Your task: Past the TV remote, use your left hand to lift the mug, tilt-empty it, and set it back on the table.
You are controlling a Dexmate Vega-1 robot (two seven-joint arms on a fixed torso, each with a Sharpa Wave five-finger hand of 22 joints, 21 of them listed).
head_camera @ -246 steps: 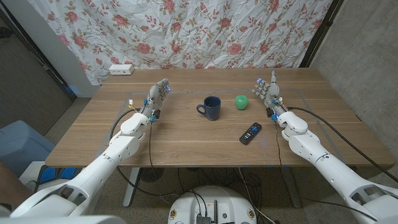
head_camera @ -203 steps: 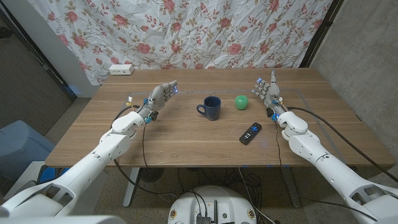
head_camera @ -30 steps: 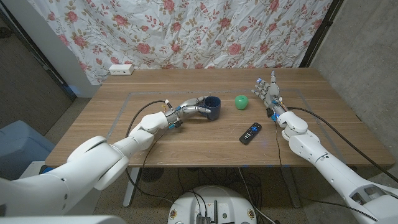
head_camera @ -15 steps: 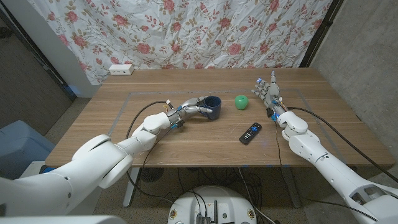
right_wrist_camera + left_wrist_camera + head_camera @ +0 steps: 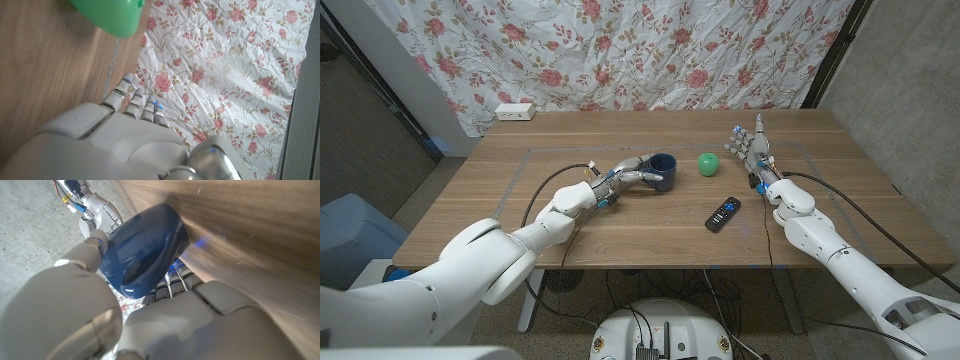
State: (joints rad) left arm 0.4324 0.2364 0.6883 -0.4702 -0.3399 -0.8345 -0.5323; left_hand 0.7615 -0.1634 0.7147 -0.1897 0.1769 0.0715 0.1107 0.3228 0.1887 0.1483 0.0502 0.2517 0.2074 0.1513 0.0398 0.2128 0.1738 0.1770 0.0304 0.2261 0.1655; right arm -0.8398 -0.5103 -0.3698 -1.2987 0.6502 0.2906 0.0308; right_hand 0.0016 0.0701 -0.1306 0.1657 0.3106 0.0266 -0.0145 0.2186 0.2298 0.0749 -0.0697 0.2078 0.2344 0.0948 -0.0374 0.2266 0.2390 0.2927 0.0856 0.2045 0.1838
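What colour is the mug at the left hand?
Dark blue mug; it shows best in the left wrist view.

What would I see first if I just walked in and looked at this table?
Probably the dark blue mug in the middle of the wooden table, with the robot's left hand open around its handle side. Next, the bright green ball beside it, and the black TV remote nearer the robot.

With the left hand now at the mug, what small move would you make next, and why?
Probably close the fingers firmly, then lift straight up a little. The left hand is open around the mug at its handle side, and the mug appears to stand upright on the table. The green ball sits close beside it, so a vertical lift seems safer than a sideways one.
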